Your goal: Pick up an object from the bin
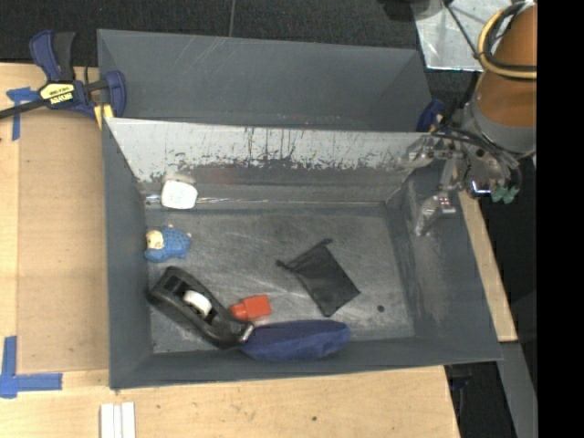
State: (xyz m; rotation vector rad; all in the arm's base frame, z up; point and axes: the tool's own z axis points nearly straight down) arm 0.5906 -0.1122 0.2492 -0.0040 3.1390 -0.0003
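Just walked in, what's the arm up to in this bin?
The gripper hangs at the grey metal bin's right wall, nothing seen in its grasp. Nearest lies a flat black square sheet, mid-floor. A black tape dispenser, small orange block and blue fabric pouch sit along the front wall. Nothing picked yet.

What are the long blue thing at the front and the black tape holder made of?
The long blue thing looks like soft cloth: matte, rounded and a bit saggy. The black tape holder seems to be hard plastic: smooth, slightly shiny, with a white roll inside. Looks alone can't prove either.
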